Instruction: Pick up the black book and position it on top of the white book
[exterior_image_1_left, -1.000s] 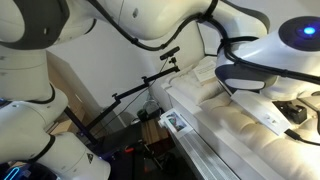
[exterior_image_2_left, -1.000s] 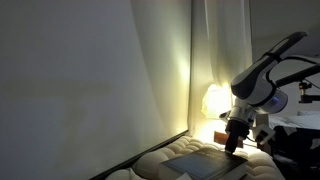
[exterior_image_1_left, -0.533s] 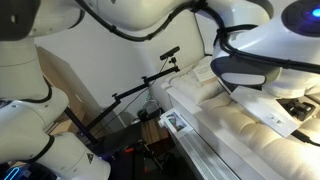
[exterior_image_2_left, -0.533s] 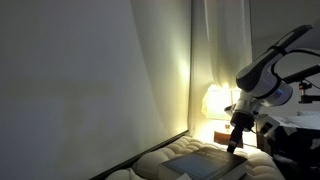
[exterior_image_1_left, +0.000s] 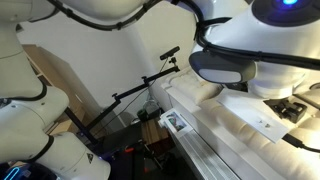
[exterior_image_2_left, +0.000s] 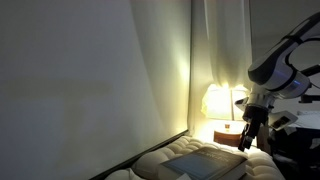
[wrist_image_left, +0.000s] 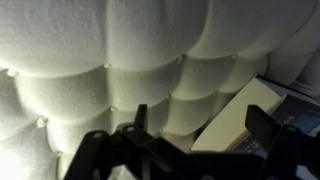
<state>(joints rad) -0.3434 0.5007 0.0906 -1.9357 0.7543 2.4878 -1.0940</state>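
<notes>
In the wrist view my gripper (wrist_image_left: 200, 115) is open, with dark fingers at left and right, just above the quilted cream mattress (wrist_image_left: 120, 60). The black book (wrist_image_left: 238, 115) lies flat on the mattress, partly between the fingers on the right. Its dark cover with faint pale lettering (wrist_image_left: 274, 140) adjoins the white page edges at the lower right. In an exterior view the gripper (exterior_image_2_left: 245, 140) hangs over the bed, right of a flat rectangular book (exterior_image_2_left: 195, 160). The book also shows in an exterior view (exterior_image_1_left: 265, 122).
A lit lamp (exterior_image_2_left: 217, 102) stands behind the bed, next to a curtain (exterior_image_2_left: 170, 70). A black stand (exterior_image_1_left: 140, 90) and a cardboard box (exterior_image_1_left: 65, 80) stand beside the bed. The arm's large white links (exterior_image_1_left: 225, 45) fill much of that view.
The gripper has moved to the right over the bed, away from the flat book's middle. The arm's links have shifted only a little in the exterior view.
</notes>
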